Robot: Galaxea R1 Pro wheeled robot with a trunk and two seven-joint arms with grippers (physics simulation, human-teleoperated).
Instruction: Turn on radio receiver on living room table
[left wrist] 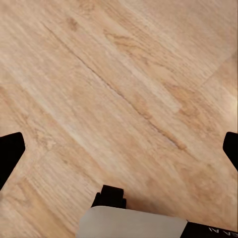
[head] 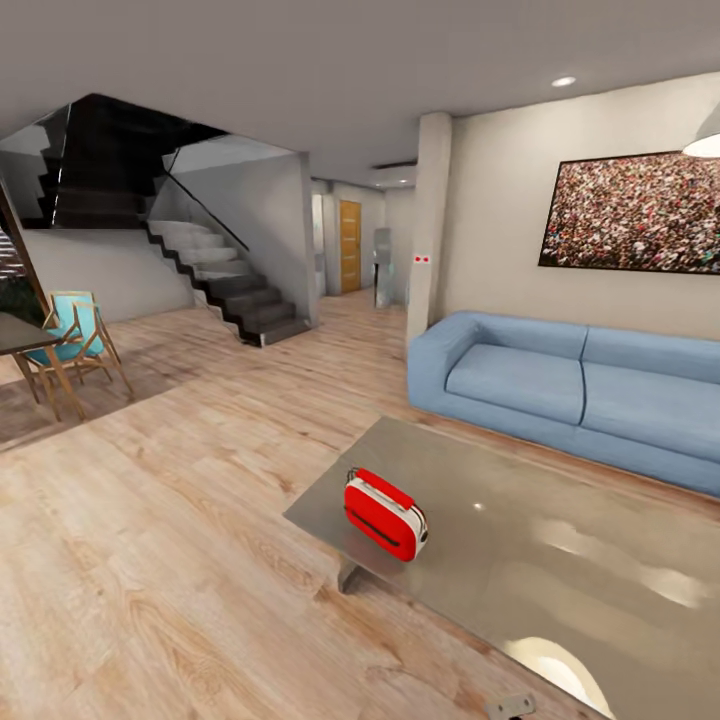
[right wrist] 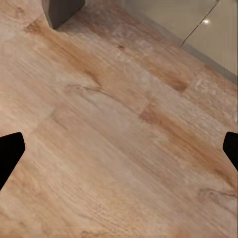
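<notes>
You are near the table point(head: 600, 590) now, and the radio point(head: 386, 514) sits on its near left corner, close to the edge. It stands a bit tilted, red with white trim, and nothing else is beside it. The blue sofa point(head: 560, 385) is behind the table.

Roll a little closer first — the radio looks too far to reach from here, I think. Stop before your base bumps the table leg point(right wrist: 62, 10). Come in so the radio is right in front of you, then lift one arm up and over the table top. Go slow near the radio — it is small and near the edge, so a hard push could knock it off. Press it softly from above.

Both arms hang low and point down at the wood floor point(left wrist: 124, 99). The left claw point(left wrist: 119, 151) has its fingers spread wide, with nothing between them. The right claw point(right wrist: 119, 151) is the same — wide apart and holding nothing.
</notes>
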